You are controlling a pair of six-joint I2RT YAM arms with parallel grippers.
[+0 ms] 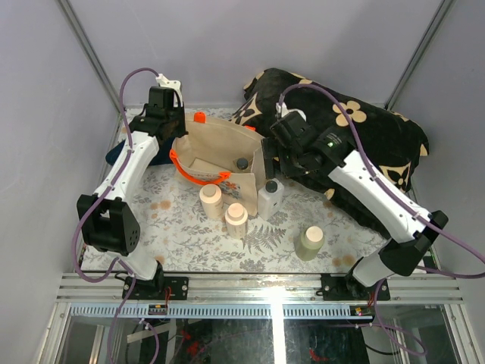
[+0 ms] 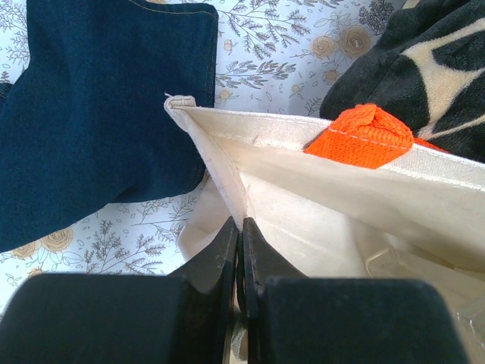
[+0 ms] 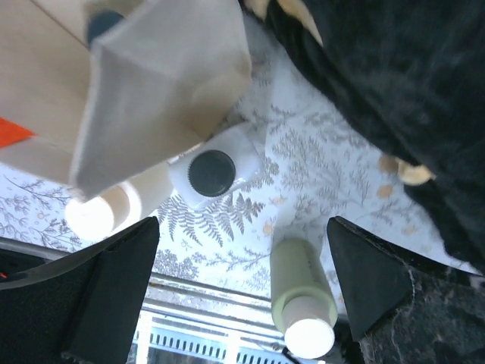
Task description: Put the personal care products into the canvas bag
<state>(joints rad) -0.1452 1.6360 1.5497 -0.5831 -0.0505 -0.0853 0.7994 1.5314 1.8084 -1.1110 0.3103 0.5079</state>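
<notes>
The canvas bag [image 1: 216, 155] stands open at the back centre, with orange handles [image 2: 364, 135]. My left gripper [image 2: 241, 227] is shut on the bag's left rim seam; in the top view it sits at the rim [image 1: 176, 141]. One dark-capped bottle [image 1: 242, 162] is inside the bag. A second dark-capped bottle [image 1: 270, 196] stands just outside its front right corner, also in the right wrist view [image 3: 212, 173]. Two cream tan-capped bottles [image 1: 211, 199] [image 1: 236, 218] stand in front of the bag. The pale green cylinder [image 1: 310, 243] [image 3: 301, 296] stands apart at the front right. My right gripper [image 1: 273, 161] [image 3: 242, 250] is open and empty above the bag's right edge.
A large black flower-patterned cushion [image 1: 356, 136] lies at the back right, under my right arm. A folded dark blue denim cloth [image 2: 98, 114] lies left of the bag. The floral table cover [image 1: 182, 235] ends at a metal rail [image 1: 265, 284] along the front edge.
</notes>
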